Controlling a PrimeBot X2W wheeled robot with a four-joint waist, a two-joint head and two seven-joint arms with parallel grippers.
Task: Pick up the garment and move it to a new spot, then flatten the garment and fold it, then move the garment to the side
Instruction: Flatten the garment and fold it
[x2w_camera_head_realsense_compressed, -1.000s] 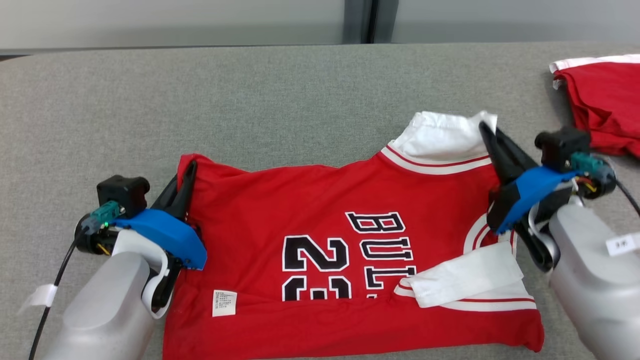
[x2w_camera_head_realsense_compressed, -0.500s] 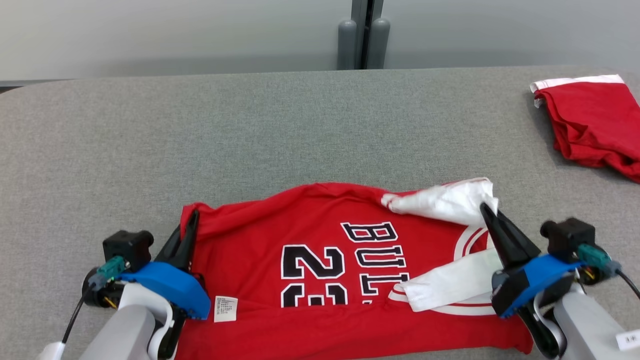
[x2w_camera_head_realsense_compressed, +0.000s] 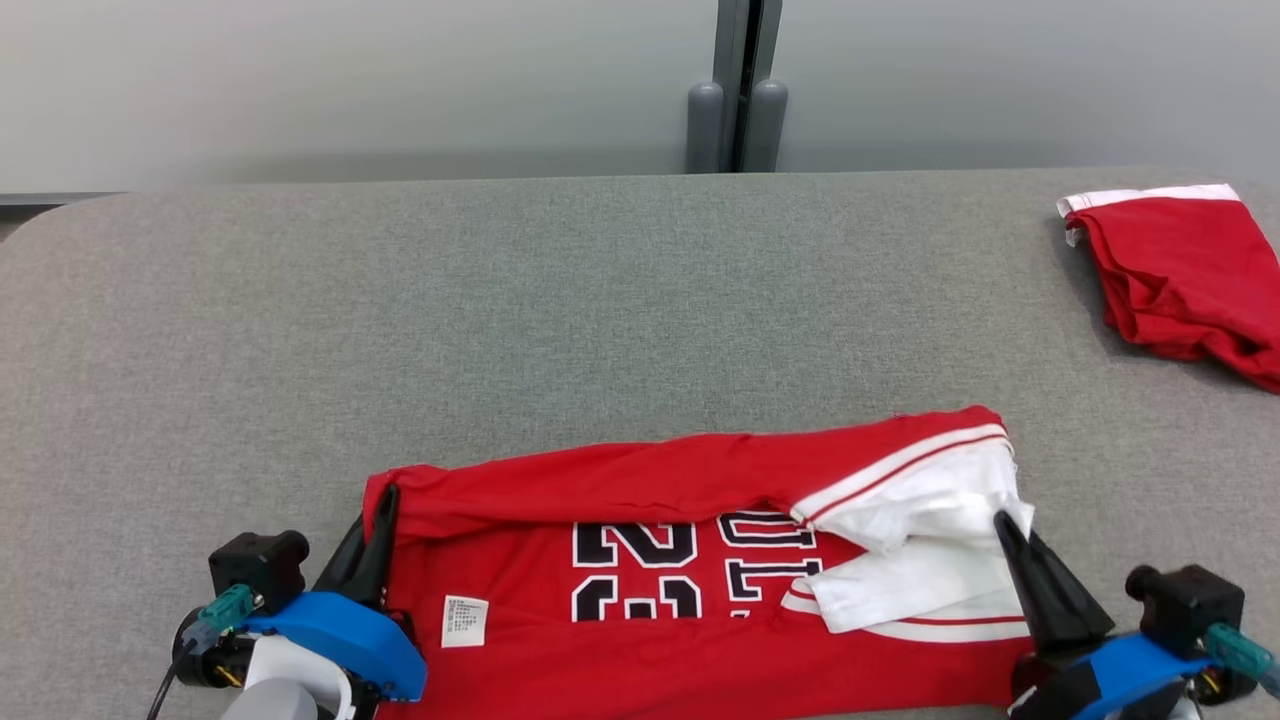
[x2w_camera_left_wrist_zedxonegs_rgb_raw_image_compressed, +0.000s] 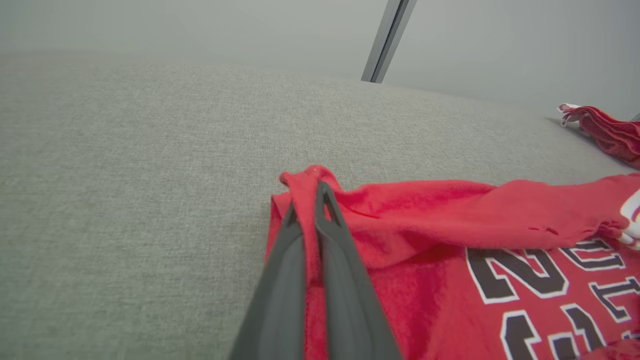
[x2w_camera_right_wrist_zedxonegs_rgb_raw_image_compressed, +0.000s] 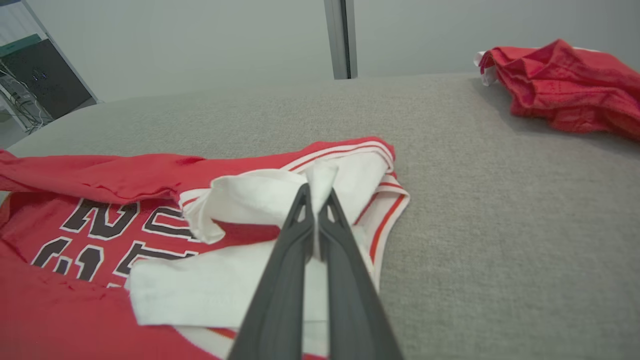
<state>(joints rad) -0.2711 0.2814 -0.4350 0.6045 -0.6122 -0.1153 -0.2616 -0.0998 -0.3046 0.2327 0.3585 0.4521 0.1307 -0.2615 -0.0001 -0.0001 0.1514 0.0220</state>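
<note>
Left gripper (x2w_camera_head_realsense_compressed: 386, 503) and right gripper (x2w_camera_head_realsense_compressed: 1002, 524) each clench a corner of the garment (x2w_camera_head_realsense_compressed: 640, 640) at the table's (x2w_camera_head_realsense_compressed: 500, 300) near edge. The fold looks half-made; next, lay that doubled edge down squarely, then release.

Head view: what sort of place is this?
Likely an indoor lab set up for garment folding: a wide grey fabric-covered table holding a red jersey, plain pale wall panels behind it, and dark equipment with cables at the right wrist view's edge.
</note>
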